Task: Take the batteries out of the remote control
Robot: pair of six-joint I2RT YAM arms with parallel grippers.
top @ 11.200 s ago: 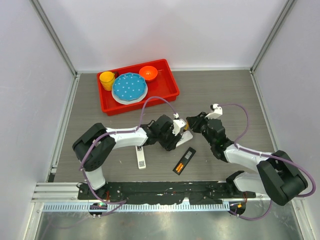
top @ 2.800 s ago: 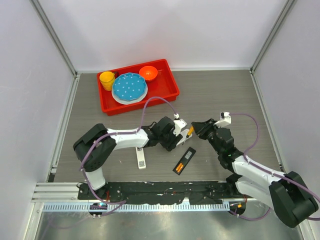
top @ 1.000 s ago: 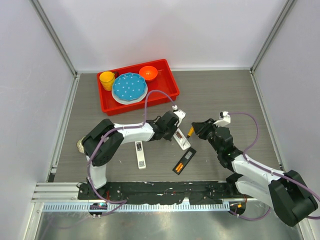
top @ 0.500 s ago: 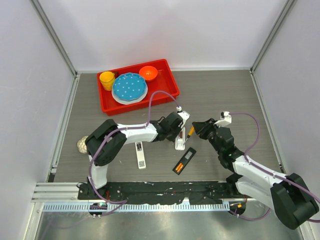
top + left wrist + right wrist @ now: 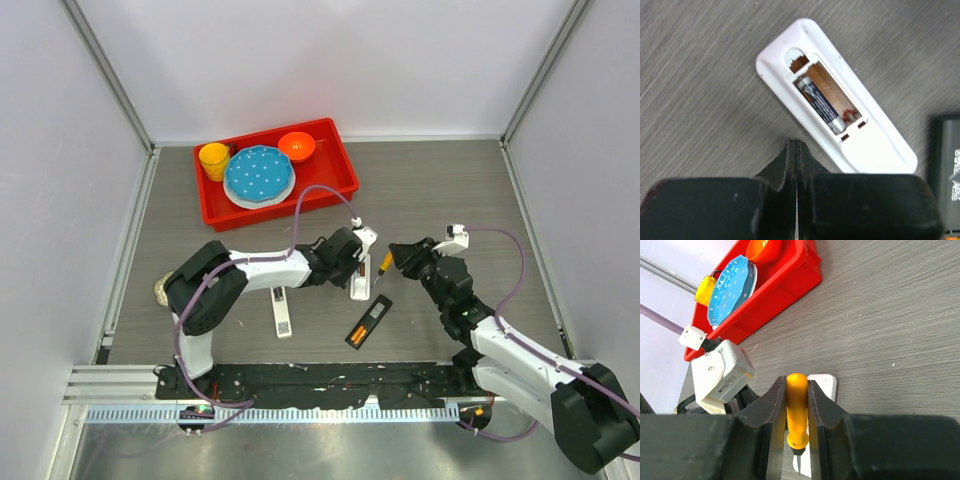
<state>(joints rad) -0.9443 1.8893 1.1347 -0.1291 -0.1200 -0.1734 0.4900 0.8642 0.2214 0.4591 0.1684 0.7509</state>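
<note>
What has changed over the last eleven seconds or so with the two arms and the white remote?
The left gripper was half open by the white remote on the table, and is now shut on nothing close by it. One dark battery lies in the open compartment. The right gripper drew back to the right, holding the orange screwdriver. The black remote and red tray stayed put.

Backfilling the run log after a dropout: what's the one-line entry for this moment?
left gripper: shut, empty, near white remote | battery: one in open bay | right gripper: shut on screwdriver
</note>
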